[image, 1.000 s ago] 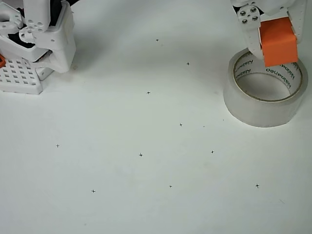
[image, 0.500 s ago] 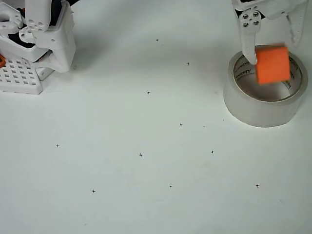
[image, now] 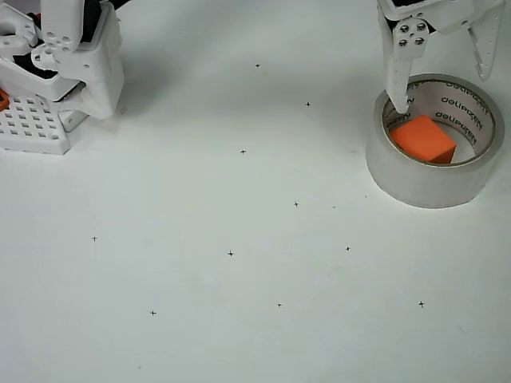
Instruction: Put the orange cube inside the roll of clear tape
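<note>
Orange cube (image: 422, 138) lies inside the roll of clear tape (image: 435, 177), toward 9 o'clock; gripper (image: 443, 86) jaws apart, empty, above its 12 o'clock rim; recommend lifting straight up, avoiding the rim.

A matt orange cube (image: 422, 138) with crisp edges sits in a tape roll (image: 435, 144) of translucent, faintly glossy grey film, its pale cardboard core printed with dark lettering. The gripper (image: 441, 89) is smooth white plastic with bright metal screw heads on one finger. The table (image: 239, 319) is a smooth, matt white sheet marked with small black crosses. The perforated base (image: 32, 124) looks like white plastic
</note>
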Controlling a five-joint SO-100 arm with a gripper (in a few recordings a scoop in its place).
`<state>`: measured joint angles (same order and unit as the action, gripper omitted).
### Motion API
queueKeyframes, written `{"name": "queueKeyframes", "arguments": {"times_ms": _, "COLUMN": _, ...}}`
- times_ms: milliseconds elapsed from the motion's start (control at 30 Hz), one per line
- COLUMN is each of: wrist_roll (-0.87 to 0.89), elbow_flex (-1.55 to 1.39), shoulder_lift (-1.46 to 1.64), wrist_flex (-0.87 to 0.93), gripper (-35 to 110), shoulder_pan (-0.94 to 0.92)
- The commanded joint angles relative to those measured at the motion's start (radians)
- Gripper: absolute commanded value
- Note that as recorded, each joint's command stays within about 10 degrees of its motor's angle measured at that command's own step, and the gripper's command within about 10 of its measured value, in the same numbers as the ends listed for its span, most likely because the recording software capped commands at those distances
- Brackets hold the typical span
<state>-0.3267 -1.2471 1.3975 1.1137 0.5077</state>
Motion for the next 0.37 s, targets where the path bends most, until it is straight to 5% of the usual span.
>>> {"name": "queueKeyframes", "arguments": {"times_ms": 0, "wrist_roll": -0.015, "elbow_flex": 0.107, "shoulder_lift": 0.043, "wrist_flex": 0.011, "gripper": 40, "shoulder_pan": 0.003}}
{"name": "queueKeyframes", "arguments": {"times_ms": 333, "wrist_roll": -0.015, "elbow_flex": 0.104, "shoulder_lift": 0.038, "wrist_flex": 0.015, "gripper": 40, "shoulder_pan": -0.002}}
